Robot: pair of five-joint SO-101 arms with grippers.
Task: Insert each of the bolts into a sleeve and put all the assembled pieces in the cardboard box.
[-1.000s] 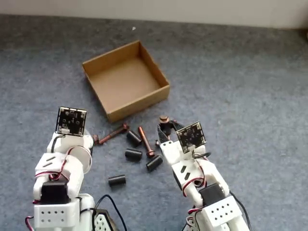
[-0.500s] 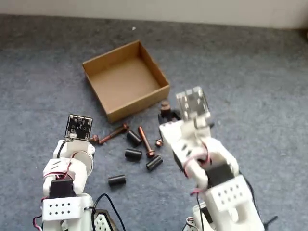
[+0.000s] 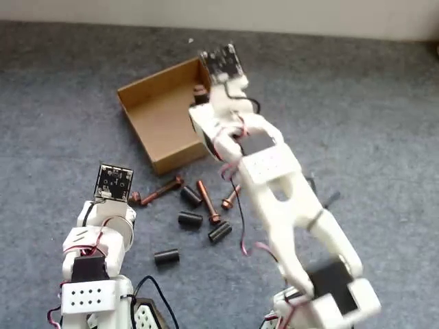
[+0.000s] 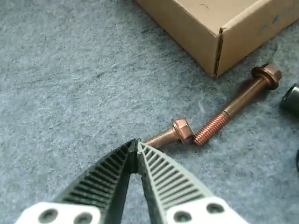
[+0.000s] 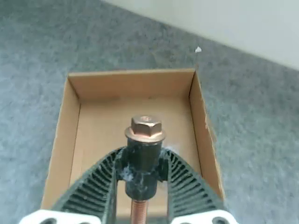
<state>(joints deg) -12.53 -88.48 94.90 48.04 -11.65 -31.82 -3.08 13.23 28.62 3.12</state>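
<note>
Right gripper (image 5: 141,161) clamps the sleeved bolt (image 5: 143,133) upright over the cardboard box (image 5: 74,100) floor. Left gripper (image 4: 137,145) is closed and empty, just beside a loose bolt (image 4: 170,134) near the box corner.

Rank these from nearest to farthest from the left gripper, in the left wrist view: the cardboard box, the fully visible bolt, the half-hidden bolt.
1. The half-hidden bolt, at the tips of the left gripper.
2. The fully visible bolt, just beyond, its thread by the first bolt's head.
3. The cardboard box, farthest, behind both bolts.
</note>
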